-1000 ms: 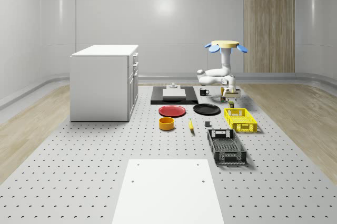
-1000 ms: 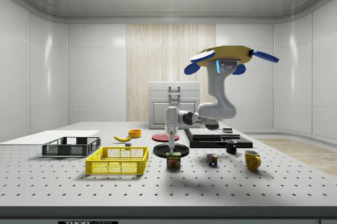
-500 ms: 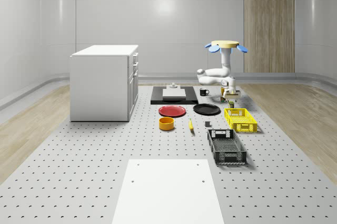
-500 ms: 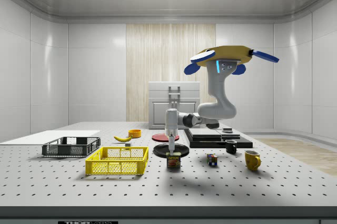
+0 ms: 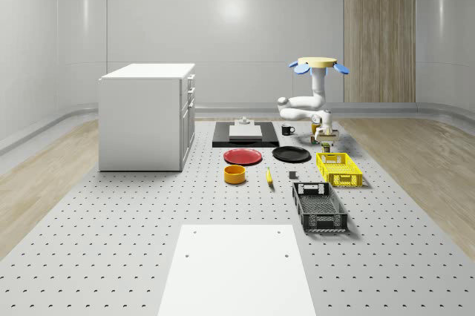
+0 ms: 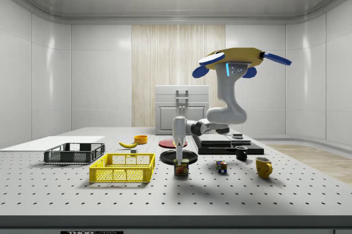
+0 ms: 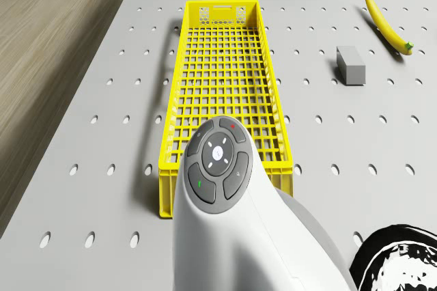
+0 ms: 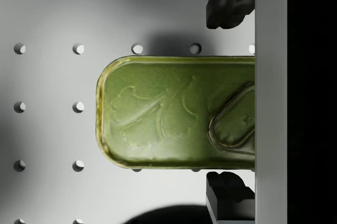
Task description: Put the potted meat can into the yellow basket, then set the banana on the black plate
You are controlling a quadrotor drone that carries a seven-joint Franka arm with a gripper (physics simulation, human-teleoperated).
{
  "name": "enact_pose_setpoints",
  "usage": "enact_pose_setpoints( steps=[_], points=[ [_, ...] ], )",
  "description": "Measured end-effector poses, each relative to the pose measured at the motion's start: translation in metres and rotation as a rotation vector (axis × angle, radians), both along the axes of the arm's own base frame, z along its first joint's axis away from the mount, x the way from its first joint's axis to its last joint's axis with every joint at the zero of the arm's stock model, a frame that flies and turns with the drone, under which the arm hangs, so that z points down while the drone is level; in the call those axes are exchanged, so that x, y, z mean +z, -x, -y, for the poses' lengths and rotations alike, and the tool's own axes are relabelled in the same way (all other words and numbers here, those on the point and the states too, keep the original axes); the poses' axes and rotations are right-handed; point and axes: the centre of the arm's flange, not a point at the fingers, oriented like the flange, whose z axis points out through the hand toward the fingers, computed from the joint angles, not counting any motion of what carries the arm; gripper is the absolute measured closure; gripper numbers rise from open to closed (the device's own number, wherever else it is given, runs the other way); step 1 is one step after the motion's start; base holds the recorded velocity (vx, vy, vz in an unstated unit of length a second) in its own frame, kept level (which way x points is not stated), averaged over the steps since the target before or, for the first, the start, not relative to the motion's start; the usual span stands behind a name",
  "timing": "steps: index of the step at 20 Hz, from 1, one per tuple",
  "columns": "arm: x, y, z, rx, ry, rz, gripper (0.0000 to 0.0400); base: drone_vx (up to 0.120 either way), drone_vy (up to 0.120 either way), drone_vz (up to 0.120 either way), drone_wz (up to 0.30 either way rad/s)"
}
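Observation:
The potted meat can [image 6: 181, 170] stands on the table just off the near end of the yellow basket [image 6: 123, 168], toward the side view's right. The drone [image 6: 239, 61] hovers above the table, beside the can. Its arm reaches down, and the gripper [image 6: 181, 159] is right over the can. In the wrist view the can's green lid [image 8: 174, 113] lies between the two fingers [image 8: 227, 6]; the gripper [image 8: 226, 98] is open, one finger on each long side. The banana [image 5: 269, 176] lies on the table between the orange bowl and the baskets. The black plate [image 5: 291, 154] sits beside the red plate.
Nearby are a red plate [image 5: 243, 156], an orange bowl [image 5: 234, 174], a small grey block [image 7: 350, 65] and a black crate [image 5: 319, 206]. A Rubik's cube [image 6: 221, 166], black mug [image 6: 241, 153] and yellow mug [image 6: 263, 167] stand to the can's right in the side view. A white cabinet [image 5: 146, 116] stands at the whole-scene view's left.
The arm has lowered the gripper a little, closer over the can. The drone keeps its place, and the can, basket, banana and plate have not moved.

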Motion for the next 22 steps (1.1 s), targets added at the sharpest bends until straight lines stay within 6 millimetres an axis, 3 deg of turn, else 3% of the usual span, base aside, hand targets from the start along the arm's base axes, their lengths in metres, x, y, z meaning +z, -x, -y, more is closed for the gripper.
enact_pose_setpoints(
  steps=[22],
  points=[
    [0.013, 0.000, -0.007, 0.000, 0.000, 0.000, 0.0000, 0.000, 0.000, 0.000, 0.000]
  ],
)
